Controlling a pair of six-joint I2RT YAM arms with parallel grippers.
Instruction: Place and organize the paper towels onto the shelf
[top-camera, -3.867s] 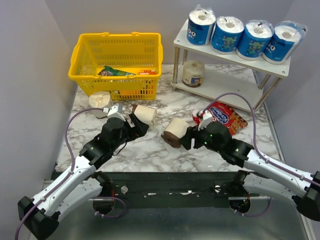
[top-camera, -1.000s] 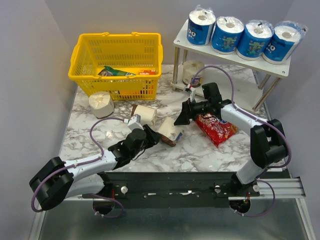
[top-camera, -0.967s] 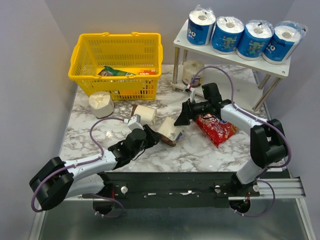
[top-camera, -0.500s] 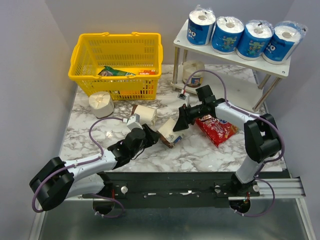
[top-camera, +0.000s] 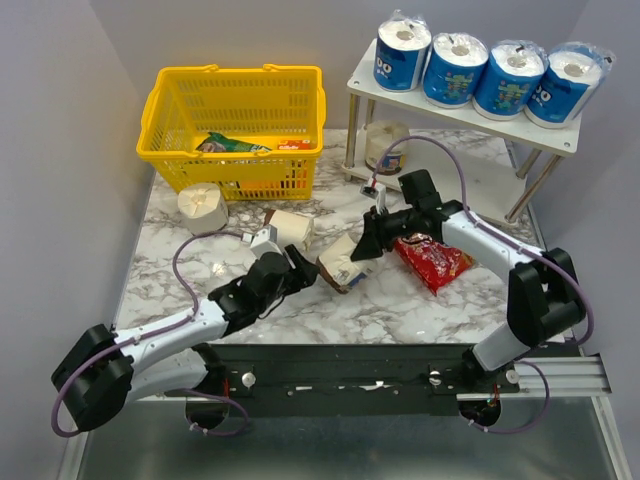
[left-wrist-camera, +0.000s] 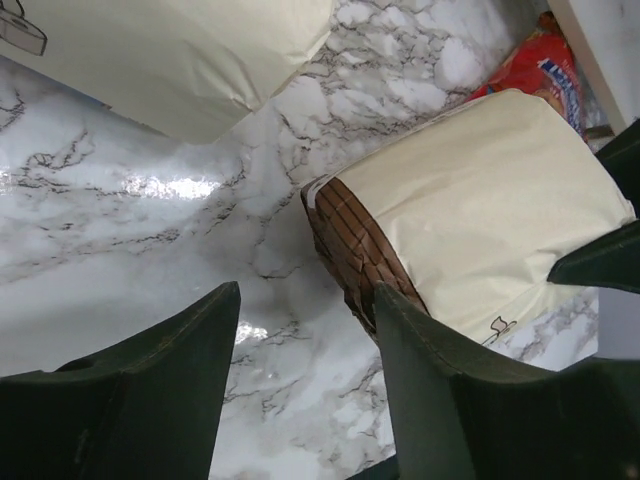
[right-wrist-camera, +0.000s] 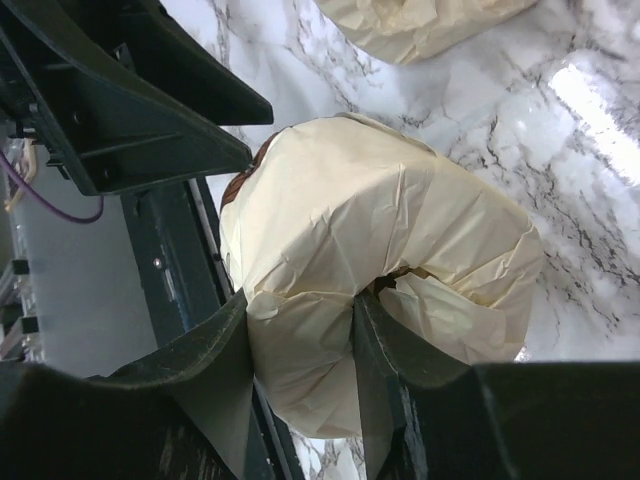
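Observation:
A cream paper towel roll (top-camera: 340, 266) with a brown end lies mid-table. My right gripper (top-camera: 366, 246) is shut on its wall, one finger inside the core and one outside (right-wrist-camera: 300, 322). My left gripper (top-camera: 302, 274) stands open just left of the roll's brown end (left-wrist-camera: 358, 245), nothing between its fingers (left-wrist-camera: 305, 300). A second cream roll (top-camera: 291, 228) lies behind, and a third (top-camera: 203, 207) stands by the basket. One more cream roll (top-camera: 387, 146) sits on the lower board of the white shelf (top-camera: 470, 186). Several blue-wrapped rolls (top-camera: 488, 73) line its top board.
A yellow basket (top-camera: 236, 128) with packets inside stands at the back left. A red snack bag (top-camera: 434, 258) lies under my right forearm, right of the held roll. The shelf's silver legs (top-camera: 352, 130) stand at the back right.
My left gripper has partly closed beside the cream roll. My right gripper has come down and shut on that roll's wall; the roll has shifted slightly.

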